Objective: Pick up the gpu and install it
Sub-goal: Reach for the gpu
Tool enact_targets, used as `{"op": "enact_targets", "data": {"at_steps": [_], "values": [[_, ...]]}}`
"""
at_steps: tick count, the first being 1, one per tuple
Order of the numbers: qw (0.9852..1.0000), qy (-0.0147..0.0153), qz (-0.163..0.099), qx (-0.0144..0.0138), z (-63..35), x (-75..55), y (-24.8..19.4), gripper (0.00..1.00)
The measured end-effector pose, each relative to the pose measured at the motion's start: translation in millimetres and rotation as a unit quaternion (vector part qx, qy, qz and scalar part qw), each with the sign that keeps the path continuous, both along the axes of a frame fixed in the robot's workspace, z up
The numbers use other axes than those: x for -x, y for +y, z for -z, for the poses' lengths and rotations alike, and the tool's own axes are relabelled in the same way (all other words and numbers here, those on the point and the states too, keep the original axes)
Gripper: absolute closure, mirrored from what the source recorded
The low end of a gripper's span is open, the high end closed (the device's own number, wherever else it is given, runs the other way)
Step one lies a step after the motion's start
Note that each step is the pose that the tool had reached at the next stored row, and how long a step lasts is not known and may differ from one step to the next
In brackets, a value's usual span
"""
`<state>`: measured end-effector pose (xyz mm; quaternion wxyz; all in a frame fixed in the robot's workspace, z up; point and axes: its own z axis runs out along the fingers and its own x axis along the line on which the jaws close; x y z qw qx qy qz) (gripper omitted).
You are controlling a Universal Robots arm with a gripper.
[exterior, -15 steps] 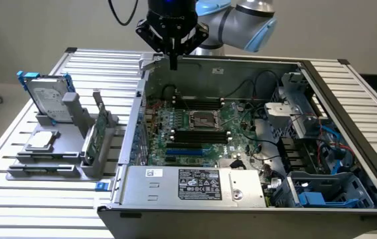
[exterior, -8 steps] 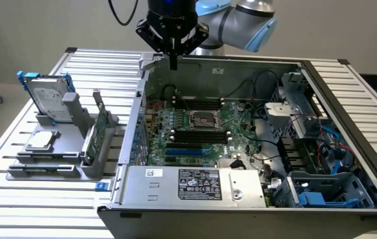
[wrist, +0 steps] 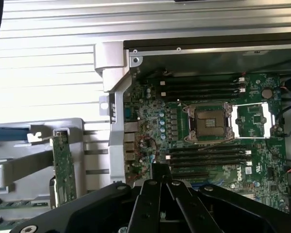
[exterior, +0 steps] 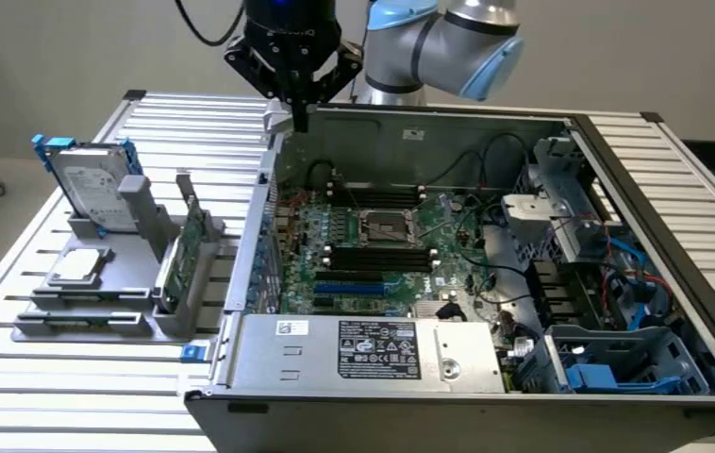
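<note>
The gripper (wrist: 159, 171) lies closest to the wrist camera. Its black fingers are seen pressed together at the tips, and nothing is held between them. In the exterior view it is hung, pointing down, above the far corner of the case (exterior: 433, 132), over the wall on the exterior view's left.

The gpu (exterior: 181, 255) is not yet picked up. It is stood on edge in a grey holder (exterior: 141, 217) outside the case, on the exterior view's left, with its green board upright. A hard drive (exterior: 87, 189) is propped near it in the same holder. The motherboard (exterior: 371, 250) is exposed inside the case; which slot is meant for the card cannot be told.

The step in hand is judged to be the reach toward the gpu. It would be done well if the fingers were opened before any descent. The wrist should be turned so that the jaws are set across the thin board rather than along it. The upper edge is best taken near its middle, clear of the bracket end. The holder's posts and the case wall should be given room, since the card is seated close between them.
</note>
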<state>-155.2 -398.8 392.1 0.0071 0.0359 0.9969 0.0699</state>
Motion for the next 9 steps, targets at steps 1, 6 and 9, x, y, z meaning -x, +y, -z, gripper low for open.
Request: {"op": "enact_targets", "data": {"at_steps": [1, 6, 9], "values": [[1.0000, 0.0002, 0.000, 0.0000, 0.1, 4.7, 0.0, 0.89], [1.0000, 0.0014, 0.000, 0.0000, 0.6, 27.4, 0.0, 0.89], [1.0000, 0.0024, 0.000, 0.0000, 1.0, 41.0, 0.0, 0.89]]}}
